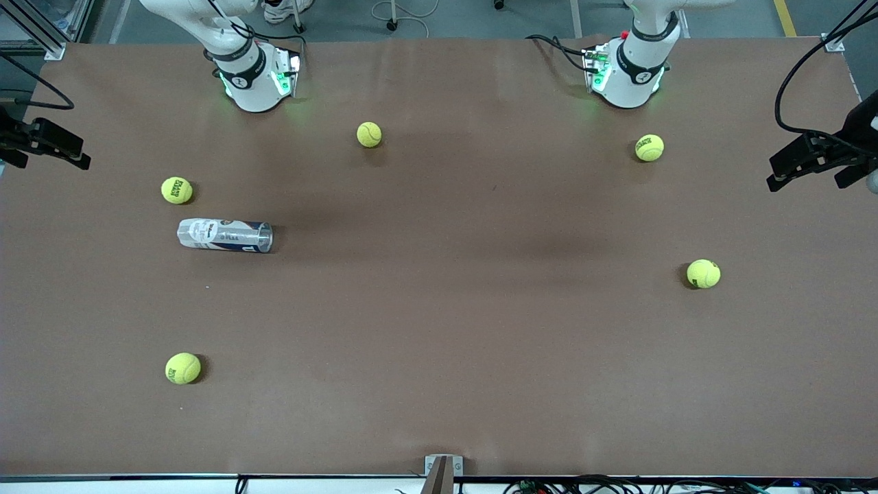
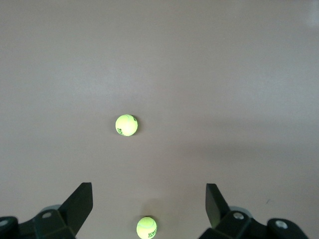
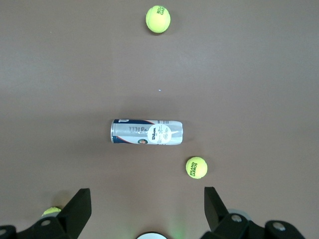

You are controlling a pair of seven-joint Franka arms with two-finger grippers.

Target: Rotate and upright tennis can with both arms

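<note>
The tennis can (image 1: 225,235), a clear tube with a white and navy label, lies on its side on the brown table toward the right arm's end. It also shows in the right wrist view (image 3: 146,132). My right gripper (image 3: 147,191) hangs high over the table, open and empty, well apart from the can. My left gripper (image 2: 148,191) is also high over the table at the left arm's end, open and empty, with no can in its view. Both grippers show in the front view, as do the arm bases (image 1: 250,75) (image 1: 631,68).
Several yellow-green tennis balls lie scattered: one (image 1: 177,190) close beside the can, one (image 1: 183,368) nearer the front camera, one (image 1: 369,134) between the bases, two (image 1: 649,147) (image 1: 704,274) at the left arm's end. My black grippers hang at the table's ends.
</note>
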